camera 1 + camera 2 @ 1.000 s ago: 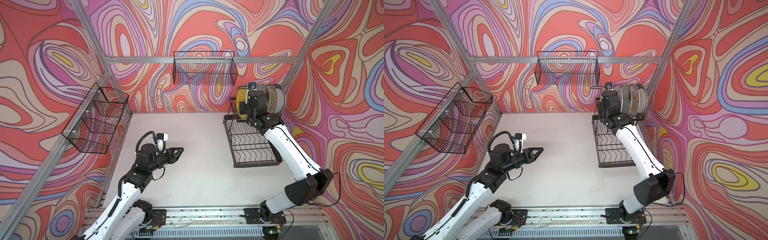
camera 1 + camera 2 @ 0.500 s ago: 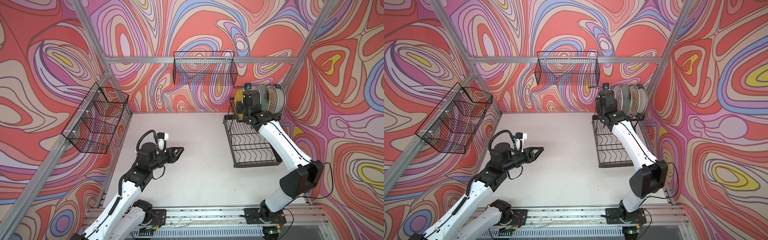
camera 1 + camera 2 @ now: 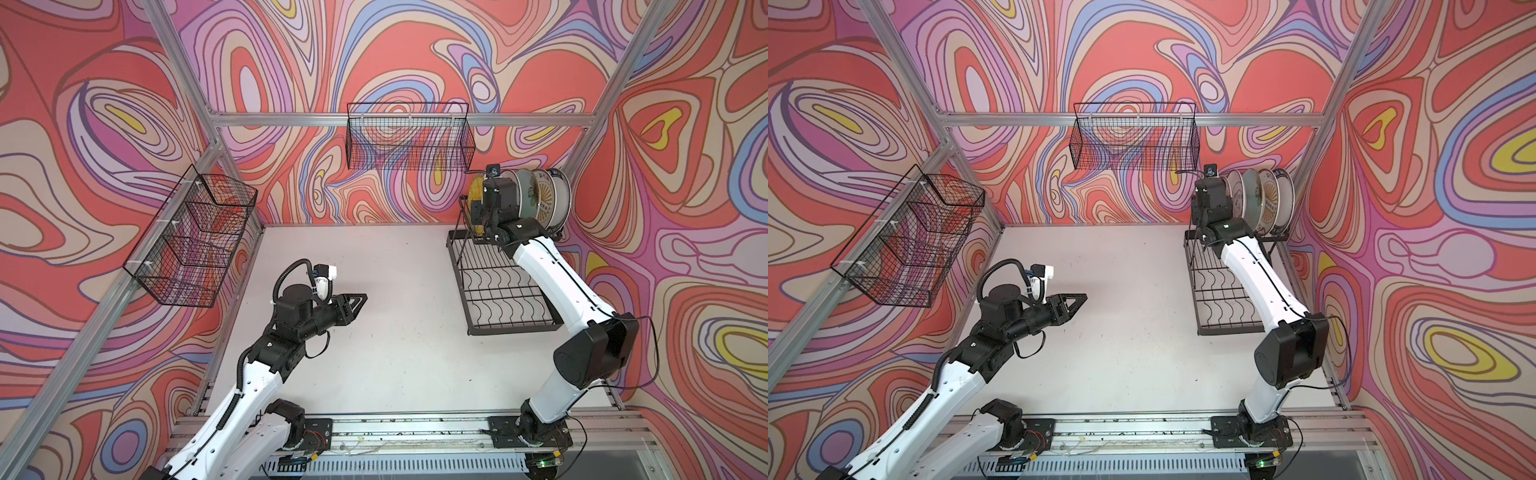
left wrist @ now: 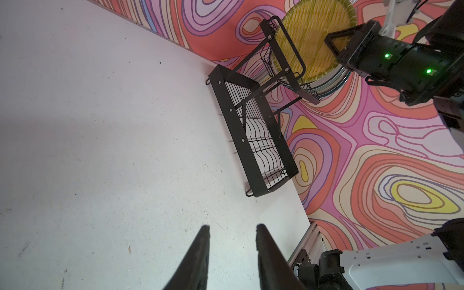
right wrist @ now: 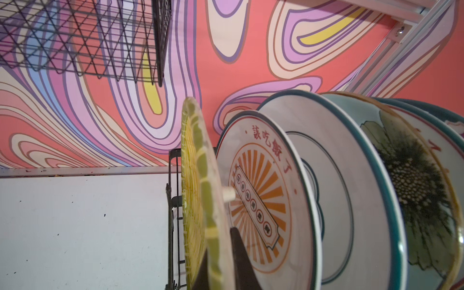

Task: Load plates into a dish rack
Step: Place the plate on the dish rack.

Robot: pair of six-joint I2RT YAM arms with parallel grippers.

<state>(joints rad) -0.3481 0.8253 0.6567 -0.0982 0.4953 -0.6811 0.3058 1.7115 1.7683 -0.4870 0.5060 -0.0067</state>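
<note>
My right gripper [image 5: 218,261] clamps the yellow striped plate [image 5: 192,175] in the end slot of the dish rack [image 3: 509,331]. My left gripper [image 4: 233,236] hangs parted and empty. Next I'd release gently.

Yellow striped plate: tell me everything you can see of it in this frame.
The yellow striped plate is round and thin, with fine yellow lines and green patches along its rim, glossy like ceramic. It stands on edge on the upper tier of the dish rack, outermost in the row, beside the orange-sunburst plate with a gap showing between them. The right gripper is shut on its rim. Whether its lower edge sits in a slot is hidden.
</note>
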